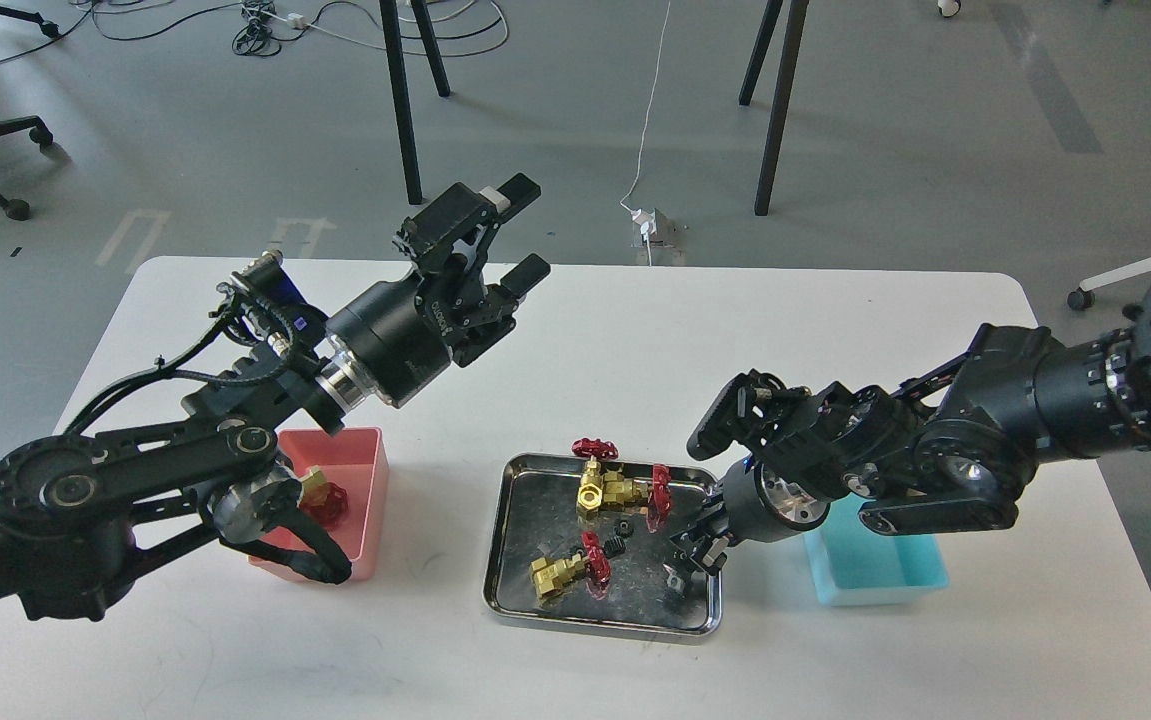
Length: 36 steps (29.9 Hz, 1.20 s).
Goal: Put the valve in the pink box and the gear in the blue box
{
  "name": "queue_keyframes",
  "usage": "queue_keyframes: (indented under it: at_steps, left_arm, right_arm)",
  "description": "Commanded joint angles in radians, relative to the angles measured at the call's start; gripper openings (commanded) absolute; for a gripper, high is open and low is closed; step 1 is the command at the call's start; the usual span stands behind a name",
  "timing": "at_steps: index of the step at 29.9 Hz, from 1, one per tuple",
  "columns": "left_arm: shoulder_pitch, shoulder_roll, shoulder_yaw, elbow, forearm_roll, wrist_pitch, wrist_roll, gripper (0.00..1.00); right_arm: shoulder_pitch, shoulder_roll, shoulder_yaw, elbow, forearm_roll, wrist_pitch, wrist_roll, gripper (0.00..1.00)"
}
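Note:
The small brass valve point(320, 495) with its dark red wheel lies in the pink box point(371, 480) at the left front, partly behind my left arm. My left gripper point(523, 232) is open and empty, held high above the table's back left. My right gripper point(695, 558) points down over the right edge of the steel tray point(501, 560); it looks small and dark, and I cannot tell whether it holds anything. Two tiny black gears point(618, 536) lie in the middle of the tray. The blue box point(875, 575) stands right of the tray, partly under my right arm.
In the tray lie a joined brass pair with two red wheels point(620, 485) and a longer brass valve with a red wheel point(565, 572). Stand legs and cables are on the floor beyond the table's back edge.

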<state>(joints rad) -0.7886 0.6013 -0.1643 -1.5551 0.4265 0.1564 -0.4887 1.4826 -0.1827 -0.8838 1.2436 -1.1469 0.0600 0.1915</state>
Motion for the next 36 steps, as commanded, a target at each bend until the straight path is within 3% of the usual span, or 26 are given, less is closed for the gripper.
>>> queue_keyframes:
  at_steps: [1,8,14,16,18,19,20,29,31,36]
  left_arm:
    - [0.008,-0.006,-0.006,0.006,0.0,0.0,0.0,0.95]
    - [0.006,-0.041,-0.008,0.02,0.0,0.0,0.0,0.95]
    - [0.006,-0.09,-0.008,0.052,0.001,-0.003,0.0,0.95]
    - [0.006,-0.094,-0.006,0.052,0.001,-0.003,0.0,0.95]
    - [0.006,-0.092,-0.006,0.053,0.001,-0.003,0.0,0.95]
    - [0.006,-0.091,-0.006,0.056,0.001,-0.005,0.0,0.95]
    - [0.006,-0.087,-0.006,0.058,0.001,-0.005,0.0,0.95]
    - [-0.009,-0.081,-0.056,0.127,-0.003,-0.035,0.0,0.95]
    - [-0.009,-0.08,-0.134,0.174,-0.008,-0.108,0.0,0.95]
    - [-0.03,-0.081,-0.406,0.344,-0.025,-0.398,0.0,0.95]
  right_arm:
    - [0.033,-0.186,0.055,0.046,-0.001,0.001,0.023,0.19]
    - [0.027,-0.556,0.083,0.143,-0.027,0.006,0.025,0.19]
    - [-0.021,-0.646,0.12,0.18,-0.036,0.003,0.023,0.24]
    - [-0.044,-0.647,0.149,0.201,-0.036,-0.003,0.023,0.42]
    - [-0.067,-0.656,0.18,0.215,-0.034,-0.005,0.023,0.68]
    - [-0.077,-0.659,0.198,0.218,-0.033,-0.005,0.023,0.96]
    - [-0.088,-0.659,0.215,0.218,-0.033,-0.005,0.023,0.99]
    - [-0.11,-0.745,0.406,0.195,0.024,-0.014,0.017,1.0]
    - [-0.116,-0.771,0.524,0.16,0.161,-0.012,0.016,1.0]
    - [-0.14,-0.77,0.793,0.05,0.843,0.024,0.038,1.0]
